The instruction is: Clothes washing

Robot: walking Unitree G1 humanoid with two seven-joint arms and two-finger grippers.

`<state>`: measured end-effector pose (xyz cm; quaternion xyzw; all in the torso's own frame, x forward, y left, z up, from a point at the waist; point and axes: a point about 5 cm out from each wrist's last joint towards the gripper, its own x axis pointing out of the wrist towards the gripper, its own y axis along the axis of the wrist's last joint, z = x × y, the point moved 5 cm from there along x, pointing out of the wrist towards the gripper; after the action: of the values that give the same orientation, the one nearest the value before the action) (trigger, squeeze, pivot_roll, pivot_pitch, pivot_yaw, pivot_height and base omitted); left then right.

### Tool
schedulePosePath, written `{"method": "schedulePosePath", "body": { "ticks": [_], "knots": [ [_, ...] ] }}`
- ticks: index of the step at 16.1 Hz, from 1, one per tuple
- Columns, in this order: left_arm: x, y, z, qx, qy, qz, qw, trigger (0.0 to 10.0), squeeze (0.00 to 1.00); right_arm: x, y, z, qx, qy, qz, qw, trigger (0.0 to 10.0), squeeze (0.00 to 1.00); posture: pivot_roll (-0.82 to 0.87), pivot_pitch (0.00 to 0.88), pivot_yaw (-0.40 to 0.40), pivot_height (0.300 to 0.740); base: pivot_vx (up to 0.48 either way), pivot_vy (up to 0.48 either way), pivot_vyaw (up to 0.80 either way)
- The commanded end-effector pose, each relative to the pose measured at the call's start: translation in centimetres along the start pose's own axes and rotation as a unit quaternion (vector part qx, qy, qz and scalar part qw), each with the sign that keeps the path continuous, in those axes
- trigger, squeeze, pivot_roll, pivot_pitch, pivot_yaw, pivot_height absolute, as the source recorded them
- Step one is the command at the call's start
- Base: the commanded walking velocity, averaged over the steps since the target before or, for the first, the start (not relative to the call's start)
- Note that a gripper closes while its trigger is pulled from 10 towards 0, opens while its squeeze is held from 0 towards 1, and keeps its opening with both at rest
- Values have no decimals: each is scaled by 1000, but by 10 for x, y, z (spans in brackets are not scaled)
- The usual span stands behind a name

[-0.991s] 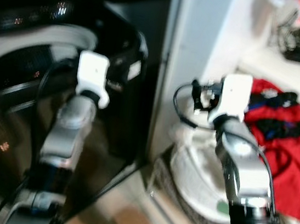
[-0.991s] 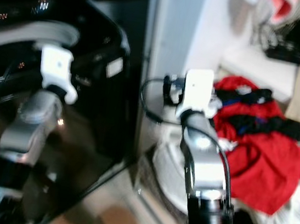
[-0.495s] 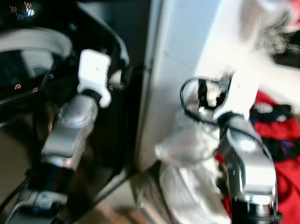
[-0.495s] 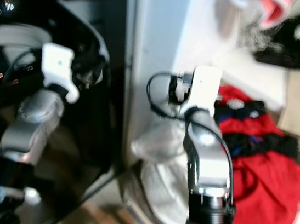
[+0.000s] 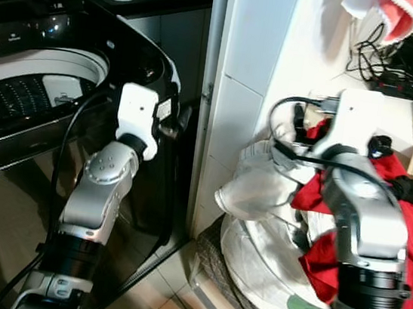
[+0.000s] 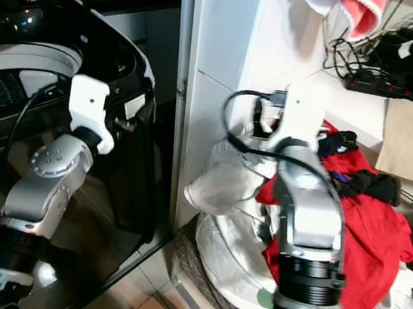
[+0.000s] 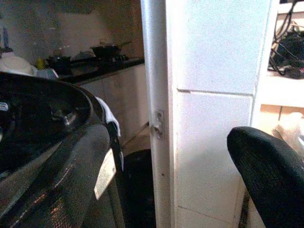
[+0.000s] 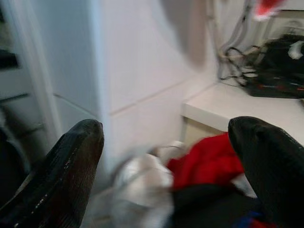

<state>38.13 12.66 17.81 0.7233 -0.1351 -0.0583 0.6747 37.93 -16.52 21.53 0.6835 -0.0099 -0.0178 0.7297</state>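
Right hand (image 8: 166, 175) spread wide, empty, above red garment (image 8: 209, 159). Left hand (image 5: 173, 120) beside washing machine (image 5: 39, 94); spread unclear.

The head views are sharp and evenly lit on the white wall (image 5: 252, 69), while the black washing machine (image 5: 53, 104) left of the left pincer stays dim, its glossy front catching small glints. Beyond the right pincer (image 8: 166, 156) the wrist picture is smeared, the red cloth (image 8: 209, 161) soft and blurred.
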Motion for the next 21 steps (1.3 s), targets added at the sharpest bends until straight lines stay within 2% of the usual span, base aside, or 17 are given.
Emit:
{"method": "schedulePosePath", "body": {
  "ticks": [1,4,5,6,10,17,18,19,20,21],
  "knots": [
    [1,8,2,18,-5,10,1000,10000,0,1,1,3,2,3,-6,1000,10000,1000,-40,0,8,740,0,0,0],
    [3,9,1,27,-3,14,1000,10000,0,0,-3,1,-20,23,-14,999,10000,1000,-39,0,7,740,0,0,0],
    [3,10,1,27,-6,15,1000,10000,0,-2,-3,-7,-33,43,-13,998,10000,1000,-43,0,12,740,0,0,0],
    [5,5,2,31,-6,4,1000,10000,0,-8,-12,-22,-51,67,-21,996,10000,0,-49,0,18,740,0,0,0],
    [9,8,9,29,-14,8,999,10000,0,-15,-21,-31,-25,76,-29,996,10000,0,-47,0,18,740,0,161,0],
    [11,8,10,27,-16,9,999,10000,0,-17,-24,-28,-21,67,-33,997,10000,0,-54,0,23,740,0,365,-650],
    [11,7,7,45,0,1,999,10000,0,-17,-23,-26,-34,60,-28,997,10000,0,-54,0,23,740,0,-326,0],
    [11,7,7,45,0,1,999,10000,0,-17,-23,-26,-34,60,-28,997,10000,0,-54,0,23,740,0,-326,0],
    [10,9,3,68,20,8,997,10000,0,-14,-22,-22,-74,41,-16,996,10000,0,-52,0,23,740,0,-480,0],
    [10,9,2,66,22,7,998,10000,0,-13,-21,-22,-81,41,-13,996,10000,0,-49,0,20,740,0,-480,0]
  ]
}}
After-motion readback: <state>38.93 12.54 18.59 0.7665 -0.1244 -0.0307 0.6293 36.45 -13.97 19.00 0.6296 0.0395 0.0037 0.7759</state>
